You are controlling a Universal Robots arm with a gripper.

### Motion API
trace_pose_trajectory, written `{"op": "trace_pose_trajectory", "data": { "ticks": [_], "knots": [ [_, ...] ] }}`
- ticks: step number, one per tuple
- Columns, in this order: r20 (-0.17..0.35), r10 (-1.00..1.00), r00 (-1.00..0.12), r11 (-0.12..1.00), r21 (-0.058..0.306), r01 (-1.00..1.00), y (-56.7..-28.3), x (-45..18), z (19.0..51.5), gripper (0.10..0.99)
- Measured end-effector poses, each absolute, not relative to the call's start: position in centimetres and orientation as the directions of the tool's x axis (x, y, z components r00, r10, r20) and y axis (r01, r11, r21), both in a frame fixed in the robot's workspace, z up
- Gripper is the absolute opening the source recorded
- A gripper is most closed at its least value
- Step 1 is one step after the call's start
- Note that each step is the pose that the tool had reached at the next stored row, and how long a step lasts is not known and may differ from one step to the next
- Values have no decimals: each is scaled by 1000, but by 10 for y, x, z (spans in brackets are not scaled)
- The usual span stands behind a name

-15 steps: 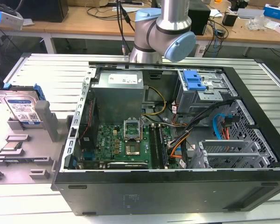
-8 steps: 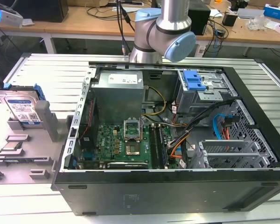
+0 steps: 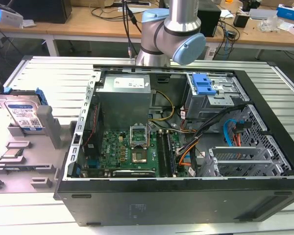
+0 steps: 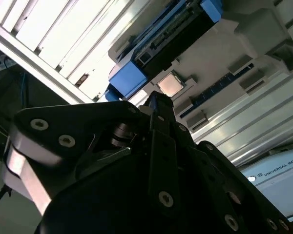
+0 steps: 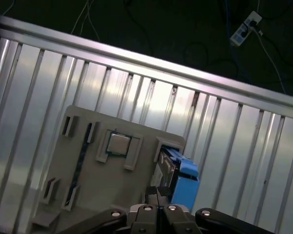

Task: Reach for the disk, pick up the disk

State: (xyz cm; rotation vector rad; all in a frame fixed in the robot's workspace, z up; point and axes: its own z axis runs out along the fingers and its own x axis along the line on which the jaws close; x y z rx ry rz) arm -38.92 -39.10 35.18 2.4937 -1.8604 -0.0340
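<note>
Claw (image 5: 158,196) tips were pressed together with nothing between them, and it hung over the grey holder (image 5: 112,185), clear of everything on it. The disk (image 5: 178,171) stood on edge in a slot of that holder, at about nine o'clock from the open computer case (image 3: 186,196) in the exterior view, with the small square chip (image 5: 118,144) lying in its own pocket just beside it. The main risk, as I judged it, was a descent with the claw closed: the tips would strike the disk's upper edge instead of straddling it and could rock it in the slot. An off-line approach could also nudge the chip or catch the holder's wall. A grip taken on the blue frame (image 5: 184,187) alone — smooth plastic — might slip as the disk came up.
</note>
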Motion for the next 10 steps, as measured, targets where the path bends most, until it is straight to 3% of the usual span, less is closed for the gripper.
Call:
{"op": "trace_pose_trajectory", "data": {
  "ticks": [10],
  "knots": [
    [1,-937,350,-349,37,-936,-391,-389,352,106]
  ]
}}
